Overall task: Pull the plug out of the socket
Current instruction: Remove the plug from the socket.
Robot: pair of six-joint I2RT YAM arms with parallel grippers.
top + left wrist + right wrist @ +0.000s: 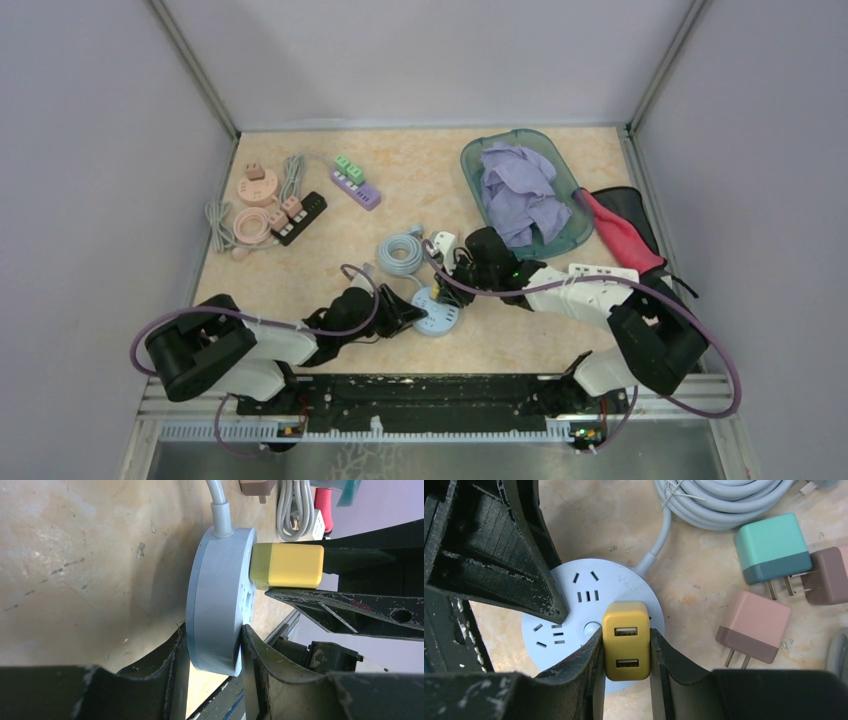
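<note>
The round pale-blue plastic socket disc [437, 318] [215, 605] [574, 615] is found at the near middle of the beige marbled table [300, 270], between the two arms. The left gripper [405, 318] [212, 642] is clenched on the disc across its thickness at the left edge, one finger being laid over the top face and the other under the rim. Whether the disc rests flat on the table cannot be told. The yellow block-shaped USB plug [286, 566] [626, 640] is seated in the disc's face on the side toward the right arm, its base being pressed against the face with no prongs exposed. The right gripper [465, 285] [626, 652] is closed on this plug, its two fingers being set against opposite sides. The disc's grey-blue coiled cable [400, 252] [719, 502] lies just beyond it, on the far side. Three loose adapters, teal [774, 547], pink [754, 625] and brown [829, 575], are seen near the disc in the right wrist view.
</note>
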